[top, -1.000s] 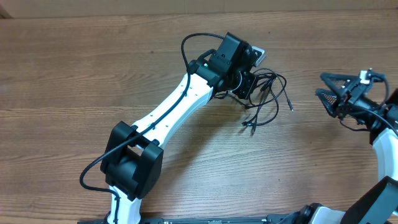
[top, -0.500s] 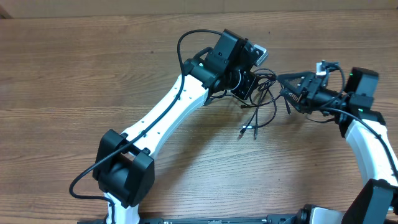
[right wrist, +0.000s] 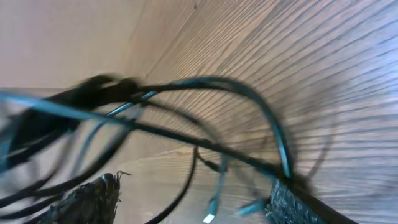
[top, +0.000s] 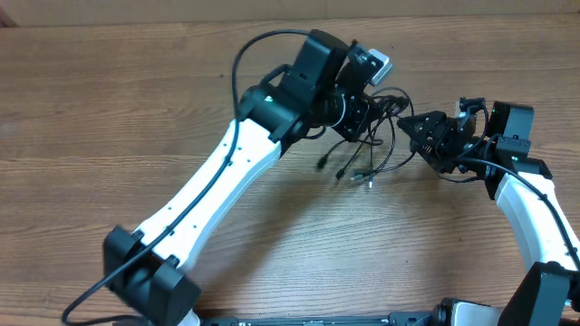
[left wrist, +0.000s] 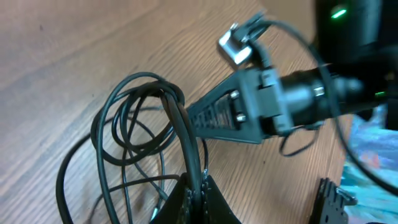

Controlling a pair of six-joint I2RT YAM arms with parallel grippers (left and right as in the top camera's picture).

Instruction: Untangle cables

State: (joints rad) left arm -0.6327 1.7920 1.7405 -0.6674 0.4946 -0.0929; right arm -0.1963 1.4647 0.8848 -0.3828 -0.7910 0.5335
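The left gripper [top: 361, 116] is clamped tight on the cables [top: 367, 136] near the far middle of the wooden table [top: 109, 109]. In the left wrist view its fingers [left wrist: 198, 196] meet on a bunch of strands, and several thin black cable loops [left wrist: 180, 124] fan out beyond them over the wood. From overhead, the loose ends trail down toward the near side of the table, with small plugs [top: 341, 174] at their tips close to the surface; whether they touch it is unclear.

The right gripper [top: 410, 134] sits just to the right of the bundle, pointing left at it with its jaws spread wide. Its wrist view is blurred, but the two dark fingers [right wrist: 81, 199] stand far apart at the bottom corners of the frame. Cable strands [right wrist: 211, 79] arc across the space between and ahead of them, and nothing is gripped.
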